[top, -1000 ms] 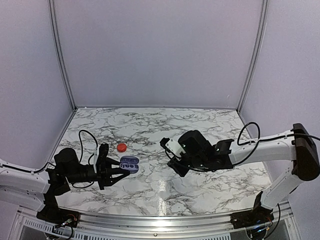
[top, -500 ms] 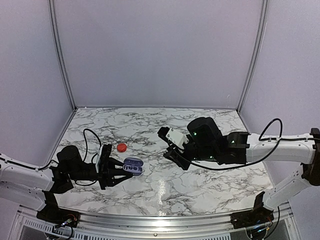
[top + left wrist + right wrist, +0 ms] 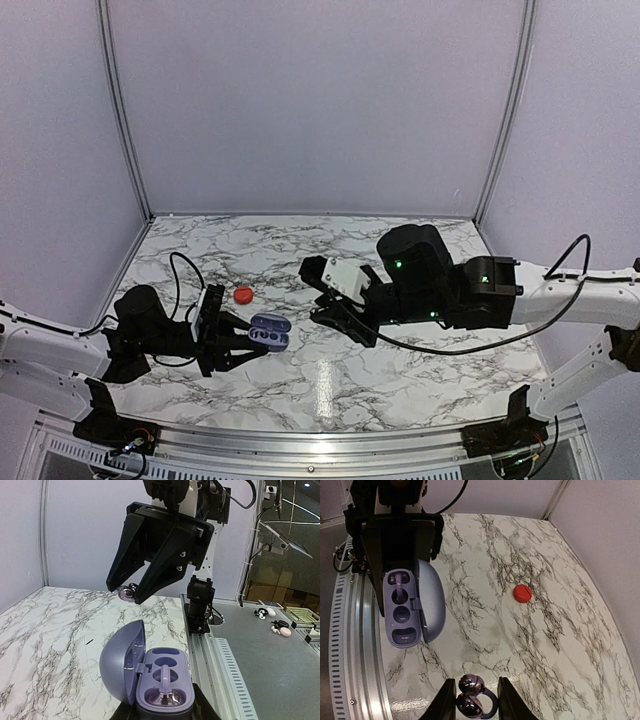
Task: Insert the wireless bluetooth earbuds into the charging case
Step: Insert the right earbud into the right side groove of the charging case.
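Note:
My left gripper (image 3: 238, 342) is shut on the purple charging case (image 3: 268, 331), holding it above the marble with its lid (image 3: 119, 666) swung open. One glossy earbud (image 3: 163, 698) sits in the case's nearest well; the other wells (image 3: 166, 673) are bare. My right gripper (image 3: 472, 701) is shut on a dark glossy clip-shaped earbud (image 3: 470, 685). In the left wrist view that gripper (image 3: 127, 593) hangs above and beyond the case (image 3: 161, 684), apart from it. From the right wrist the case (image 3: 401, 608) lies ahead to the left.
A small round red object (image 3: 243, 295) lies on the marble table (image 3: 374, 230) just beyond the case, also visible from the right wrist (image 3: 522, 593). A metal rail (image 3: 351, 645) runs along the table's near edge. Pale walls (image 3: 320, 100) enclose the back and sides.
My right arm has swung left with its earbud, closing on the case. My left gripper has carried the open case slightly right. Both grips are unchanged.

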Robot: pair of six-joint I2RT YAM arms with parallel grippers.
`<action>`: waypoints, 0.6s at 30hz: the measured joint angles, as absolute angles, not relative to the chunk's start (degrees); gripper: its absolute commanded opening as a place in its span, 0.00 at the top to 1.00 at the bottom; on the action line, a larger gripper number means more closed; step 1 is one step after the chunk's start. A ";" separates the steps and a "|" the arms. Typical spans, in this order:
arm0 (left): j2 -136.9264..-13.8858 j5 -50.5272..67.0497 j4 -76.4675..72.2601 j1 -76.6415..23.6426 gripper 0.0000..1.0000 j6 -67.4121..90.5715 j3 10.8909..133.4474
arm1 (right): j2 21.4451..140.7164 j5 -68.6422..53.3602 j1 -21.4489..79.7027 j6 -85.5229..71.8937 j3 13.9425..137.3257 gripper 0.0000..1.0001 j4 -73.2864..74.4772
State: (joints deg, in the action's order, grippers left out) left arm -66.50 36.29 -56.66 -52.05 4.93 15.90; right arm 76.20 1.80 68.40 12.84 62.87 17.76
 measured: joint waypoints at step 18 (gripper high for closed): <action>-66.74 37.12 -57.87 -52.05 1.00 5.80 16.12 | 76.82 3.07 76.36 15.14 68.23 0.71 20.18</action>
